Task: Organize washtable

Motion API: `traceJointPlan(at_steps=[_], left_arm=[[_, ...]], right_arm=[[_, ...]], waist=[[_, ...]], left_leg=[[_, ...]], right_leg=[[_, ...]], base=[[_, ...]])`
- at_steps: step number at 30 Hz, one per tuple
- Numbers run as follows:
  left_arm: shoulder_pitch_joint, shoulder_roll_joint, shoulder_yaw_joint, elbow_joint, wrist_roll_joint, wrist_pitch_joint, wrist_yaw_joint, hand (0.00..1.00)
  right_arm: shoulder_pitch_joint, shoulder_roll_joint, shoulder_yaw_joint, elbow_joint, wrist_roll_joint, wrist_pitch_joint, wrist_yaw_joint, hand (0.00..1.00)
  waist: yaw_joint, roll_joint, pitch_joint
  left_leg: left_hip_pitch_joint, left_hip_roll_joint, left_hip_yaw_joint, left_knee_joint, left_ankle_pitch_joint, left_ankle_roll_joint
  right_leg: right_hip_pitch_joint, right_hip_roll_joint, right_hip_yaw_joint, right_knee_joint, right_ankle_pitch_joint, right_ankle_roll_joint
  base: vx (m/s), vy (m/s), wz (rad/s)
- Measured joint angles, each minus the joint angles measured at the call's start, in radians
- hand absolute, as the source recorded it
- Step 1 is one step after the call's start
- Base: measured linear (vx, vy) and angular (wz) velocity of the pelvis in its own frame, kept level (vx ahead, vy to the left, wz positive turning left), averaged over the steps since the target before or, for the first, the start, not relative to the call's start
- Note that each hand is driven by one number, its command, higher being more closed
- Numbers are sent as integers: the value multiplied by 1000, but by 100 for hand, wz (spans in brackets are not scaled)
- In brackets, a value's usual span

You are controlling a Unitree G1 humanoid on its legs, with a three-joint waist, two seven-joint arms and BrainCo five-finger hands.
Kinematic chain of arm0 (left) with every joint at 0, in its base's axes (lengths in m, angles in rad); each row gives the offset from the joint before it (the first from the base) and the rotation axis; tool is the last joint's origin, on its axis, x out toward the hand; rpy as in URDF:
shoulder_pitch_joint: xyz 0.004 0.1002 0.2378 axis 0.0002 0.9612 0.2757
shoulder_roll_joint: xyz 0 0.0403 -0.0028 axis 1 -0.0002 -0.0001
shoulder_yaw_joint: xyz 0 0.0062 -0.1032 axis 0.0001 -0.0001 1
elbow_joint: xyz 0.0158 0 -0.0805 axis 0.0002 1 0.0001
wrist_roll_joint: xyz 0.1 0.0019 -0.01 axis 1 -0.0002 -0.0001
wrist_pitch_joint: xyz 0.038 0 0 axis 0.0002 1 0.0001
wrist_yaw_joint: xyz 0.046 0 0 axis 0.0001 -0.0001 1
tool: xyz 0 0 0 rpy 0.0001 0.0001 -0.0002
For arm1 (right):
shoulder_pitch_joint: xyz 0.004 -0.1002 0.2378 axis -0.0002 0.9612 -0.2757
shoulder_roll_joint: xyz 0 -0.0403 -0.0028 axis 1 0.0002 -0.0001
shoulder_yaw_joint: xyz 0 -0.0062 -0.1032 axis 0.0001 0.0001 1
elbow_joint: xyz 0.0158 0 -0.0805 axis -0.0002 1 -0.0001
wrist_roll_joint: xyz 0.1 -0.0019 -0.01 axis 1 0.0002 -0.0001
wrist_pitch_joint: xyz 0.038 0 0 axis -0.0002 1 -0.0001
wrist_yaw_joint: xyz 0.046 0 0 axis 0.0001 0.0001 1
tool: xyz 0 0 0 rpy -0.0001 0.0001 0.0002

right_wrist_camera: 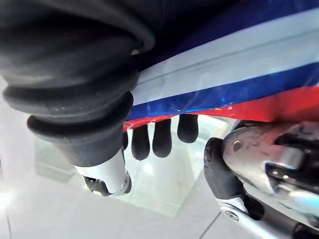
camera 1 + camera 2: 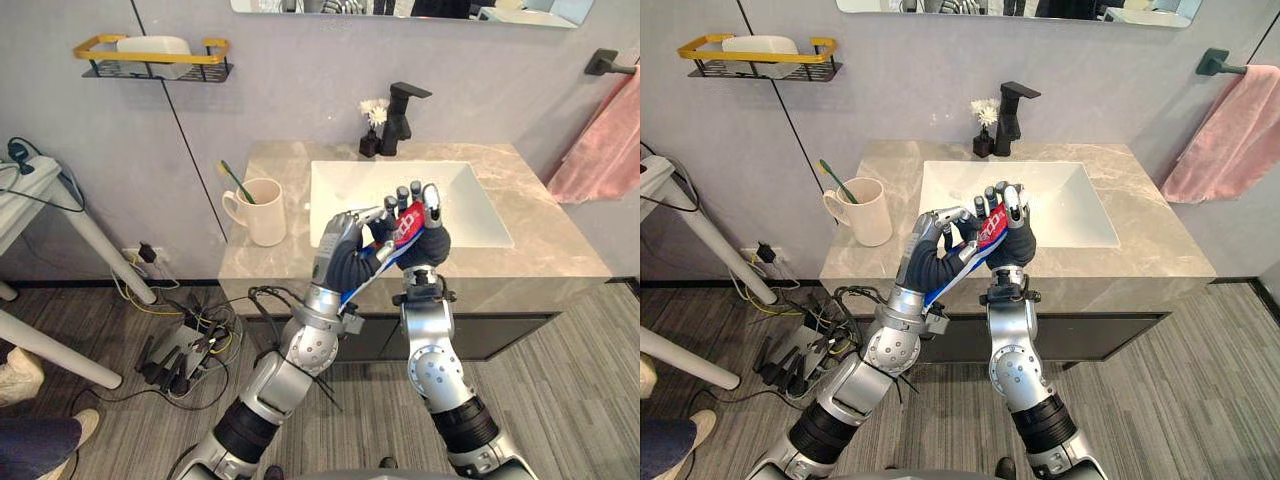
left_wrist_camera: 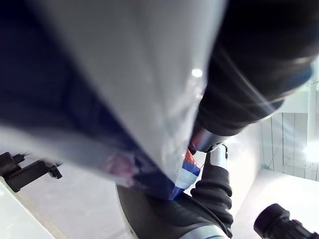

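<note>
Both hands meet above the front edge of the grey stone counter (image 2: 560, 250), before the white basin (image 2: 340, 190). We see the left hand (image 2: 345, 245) and the right hand (image 2: 428, 238) each curled round a red, white and blue tube (image 2: 402, 230), held tilted in the air. A black tap (image 2: 400, 115) and small white flowers (image 2: 372, 112) stand at the back edge. A cream mug (image 2: 262, 212) with a toothbrush (image 2: 237, 182) is at the left edge. On the grey wall we note a yellow-railed shelf (image 2: 150, 62) and a pink towel (image 2: 605, 150), the towel cut off at the side. The tube's upper end is hidden by fingers.
</note>
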Motion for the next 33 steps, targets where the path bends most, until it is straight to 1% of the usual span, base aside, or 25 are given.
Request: traceJointPlan(at_steps=[6,8,11,12,15,19,21,22,25,28,30,32,33], left_arm=[[0,0,10,0,0,5,6,100],[0,0,13,0,0,7,7,100],[2,-1,16,0,0,7,8,100],[3,-1,19,0,0,7,10,0],[3,-1,50,0,0,8,28,0],[4,-1,72,0,0,8,43,0],[4,-6,82,0,0,9,46,0],[4,-10,85,0,0,10,47,0],[4,-21,97,-1,0,13,48,0],[6,-27,144,-18,0,14,50,0],[21,-28,178,-55,-1,18,58,0],[61,-37,208,-103,-1,20,69,0],[93,-39,225,-128,-1,20,71,0]], right_arm=[[6,23,-11,-4,-20,-3,-10,100],[6,35,-19,-4,-34,-8,-28,100],[6,47,-44,-5,-88,-25,-66,100],[6,47,-57,-5,-103,-30,-79,100],[5,52,-124,-6,-157,-51,-123,100],[-14,48,-212,-6,-194,-76,-167,100],[-42,42,-255,-6,-216,-91,-192,100],[-64,38,-282,-6,-224,-95,-202,100],[-102,30,-306,-5,-226,-108,-218,100],[-161,23,-346,5,-247,-112,-229,100],[-218,18,-373,32,-258,-123,-236,100],[-277,-1,-394,58,-260,-128,-242,100],[-325,-19,-412,83,-263,-129,-242,100]], waist=[[0,1,0],[0,1,0],[1,1,0],[2,1,0],[2,2,-1],[2,4,-2],[0,8,-5],[1,15,-10],[3,21,-12],[4,22,-12],[4,22,-12],[13,23,-12],[25,24,-11]], left_leg=[[-5,0,-13,-1,1,-1],[-3,-1,-17,-4,7,0],[2,-1,-19,-16,15,0],[3,-1,-19,-16,15,0],[6,-1,-19,-16,16,0],[10,-1,-20,-17,18,-1],[15,-1,-20,-24,22,-1],[21,-1,-21,-36,28,0],[23,0,-23,-36,29,0],[23,0,-27,-36,32,0],[23,0,-34,-36,35,0],[24,0,-39,-36,36,0],[25,-1,-45,-36,36,-1]], right_leg=[[1,0,-12,0,-1,-1],[4,-1,-16,0,-3,-2],[6,-1,-19,0,-3,-2],[7,-1,-19,0,-3,-2],[10,-1,-19,0,-3,-2],[14,-1,-20,0,-3,-2],[16,-1,-20,0,-3,-2],[18,-1,-22,0,-3,-2],[22,-1,-27,0,-3,-2],[27,-1,-34,0,-3,-2],[31,-2,-41,0,-3,-2],[35,-2,-45,0,-3,-2],[38,-2,-47,0,-3,-2]], base=[[-5,-7,6],[-9,-14,6],[-9,-12,2],[0,0,0],[0,0,0],[0,0,0],[0,0,0],[-18,-14,3],[-17,-8,5],[-32,-12,6],[-31,-11,8],[-29,-12,8],[-24,-11,10]])
